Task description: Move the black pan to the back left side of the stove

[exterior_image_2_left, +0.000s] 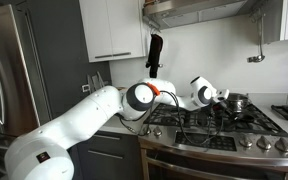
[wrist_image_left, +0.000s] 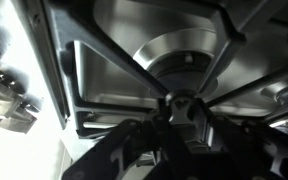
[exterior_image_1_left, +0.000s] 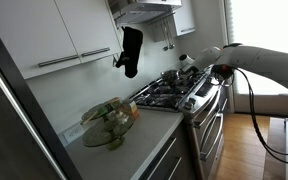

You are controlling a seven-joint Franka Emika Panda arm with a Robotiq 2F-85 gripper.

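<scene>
The stove (exterior_image_1_left: 179,98) (exterior_image_2_left: 214,135) is a steel gas range with black grates. A small steel pan (exterior_image_2_left: 236,102) sits on a rear burner; it also shows in an exterior view (exterior_image_1_left: 171,76). My gripper (exterior_image_2_left: 221,99) (exterior_image_1_left: 190,67) hangs low over the grates right beside the pan. In the wrist view the dark fingers (wrist_image_left: 180,112) meet over the centre of a grate, above a round burner cap (wrist_image_left: 189,62). A grey metal piece shows between them. The pan is out of the wrist view.
A glass bowl of food (exterior_image_1_left: 109,122) stands on the counter beside the stove. A black oven mitt (exterior_image_1_left: 131,50) (exterior_image_2_left: 154,52) hangs on the back wall. A range hood (exterior_image_2_left: 194,12) is overhead. A fridge (exterior_image_2_left: 14,70) stands at the counter's end.
</scene>
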